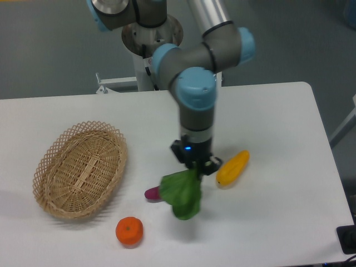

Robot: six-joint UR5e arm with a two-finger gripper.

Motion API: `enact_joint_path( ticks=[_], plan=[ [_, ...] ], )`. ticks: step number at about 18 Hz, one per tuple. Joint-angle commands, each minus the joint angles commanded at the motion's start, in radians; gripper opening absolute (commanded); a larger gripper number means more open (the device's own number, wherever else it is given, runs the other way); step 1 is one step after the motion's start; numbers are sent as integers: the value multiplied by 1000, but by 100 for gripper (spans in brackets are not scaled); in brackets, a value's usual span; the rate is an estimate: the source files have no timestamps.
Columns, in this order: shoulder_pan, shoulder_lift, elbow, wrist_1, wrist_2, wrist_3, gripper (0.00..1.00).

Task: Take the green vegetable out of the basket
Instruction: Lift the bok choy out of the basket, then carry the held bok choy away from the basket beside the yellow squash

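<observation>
The green vegetable (181,194), with broad dark leaves, hangs above the table right of the basket. My gripper (198,167) is shut on its upper end, which hides the stalk. The oval tan wicker basket (79,168) lies at the left of the table with nothing in it. The leaves hang in front of the small purple vegetable (152,193).
A yellow elongated vegetable (233,167) lies just right of the gripper. An orange (129,231) sits near the front edge, below the basket's right end. The arm's base stands behind the table's far edge.
</observation>
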Motion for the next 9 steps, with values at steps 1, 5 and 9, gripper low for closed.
enact_joint_path(
  ticks=[1, 5, 9],
  plan=[
    [17, -11, 14, -5, 0, 28, 17],
    [92, -35, 64, -29, 0, 161, 17],
    [134, -66, 127, -92, 29, 263, 18]
  ],
)
